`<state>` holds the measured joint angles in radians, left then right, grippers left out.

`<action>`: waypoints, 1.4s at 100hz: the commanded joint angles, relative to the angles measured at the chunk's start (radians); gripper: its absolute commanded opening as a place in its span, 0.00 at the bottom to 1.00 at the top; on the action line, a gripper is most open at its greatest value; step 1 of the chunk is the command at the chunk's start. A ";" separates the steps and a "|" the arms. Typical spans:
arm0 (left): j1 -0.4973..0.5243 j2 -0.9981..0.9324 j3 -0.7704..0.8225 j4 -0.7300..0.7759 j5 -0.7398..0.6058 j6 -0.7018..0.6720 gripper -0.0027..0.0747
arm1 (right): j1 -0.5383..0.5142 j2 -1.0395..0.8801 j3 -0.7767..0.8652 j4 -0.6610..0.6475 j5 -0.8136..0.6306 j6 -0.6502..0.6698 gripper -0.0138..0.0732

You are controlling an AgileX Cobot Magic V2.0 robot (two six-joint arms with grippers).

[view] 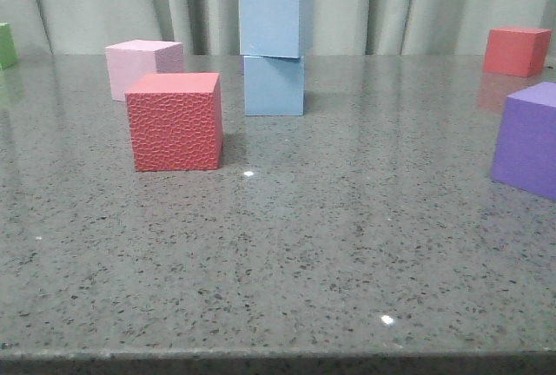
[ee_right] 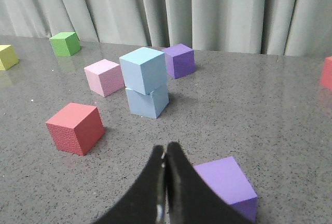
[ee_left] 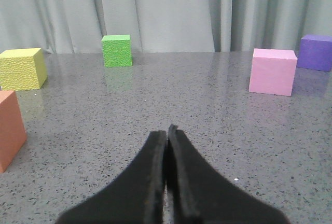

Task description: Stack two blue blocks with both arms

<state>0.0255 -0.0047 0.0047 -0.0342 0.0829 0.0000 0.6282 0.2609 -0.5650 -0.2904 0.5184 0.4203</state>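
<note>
Grey speckled table point(view: 287, 245), two blue blocks point(view: 274, 54) stacked, left claw point(ee_left: 167, 133) closed, right claw point(ee_right: 165, 154) closed

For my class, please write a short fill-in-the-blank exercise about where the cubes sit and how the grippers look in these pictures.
1. The upper blue block rests on another ____ block.
2. The pink cube stands behind the ____ textured cube.
3. The left gripper and right gripper are both ____.

Missing words: blue; red; shut
</note>
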 commanded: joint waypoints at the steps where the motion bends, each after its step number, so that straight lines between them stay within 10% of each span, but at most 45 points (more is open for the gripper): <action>1: 0.001 -0.033 0.003 -0.009 -0.083 0.006 0.01 | -0.003 0.010 -0.023 -0.024 -0.084 -0.008 0.08; 42: 0.001 -0.033 0.003 -0.009 -0.083 0.006 0.01 | -0.039 0.011 0.004 -0.017 -0.121 -0.008 0.08; 140: 0.001 -0.033 0.003 -0.009 -0.083 0.006 0.01 | -0.578 -0.219 0.425 0.276 -0.440 -0.243 0.08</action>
<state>0.0255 -0.0047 0.0047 -0.0342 0.0829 0.0053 0.0612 0.0325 -0.1312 -0.0252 0.1680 0.2030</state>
